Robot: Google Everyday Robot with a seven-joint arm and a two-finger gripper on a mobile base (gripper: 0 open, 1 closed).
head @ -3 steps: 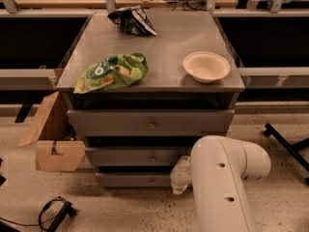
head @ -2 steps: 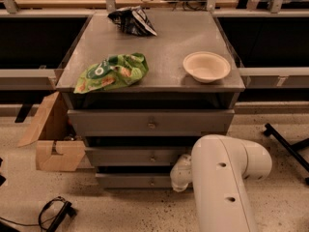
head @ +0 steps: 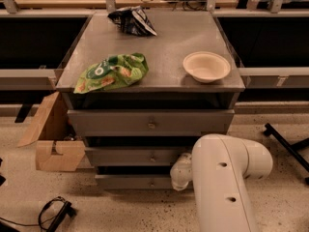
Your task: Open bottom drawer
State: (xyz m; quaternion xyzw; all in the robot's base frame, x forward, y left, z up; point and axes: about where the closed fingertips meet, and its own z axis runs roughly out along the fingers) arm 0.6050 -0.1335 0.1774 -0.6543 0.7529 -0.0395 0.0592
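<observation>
Grey cabinet [head: 164, 42] of 3 drawers, with a white arm [head: 227, 178] low at its right front.
The bottom drawer [head: 128, 181], the slimmest front with a small round knob [head: 152, 182], sits lowest, just above the speckled floor [head: 120, 211]. The gripper [head: 181, 172] is at that front's right end, below the middle drawer [head: 130, 156]; whether it is open or closed cannot be told. On top lie a green bag [head: 112, 72], a dark bag [head: 131, 21] and 1 pale bowl [head: 206, 66].
</observation>
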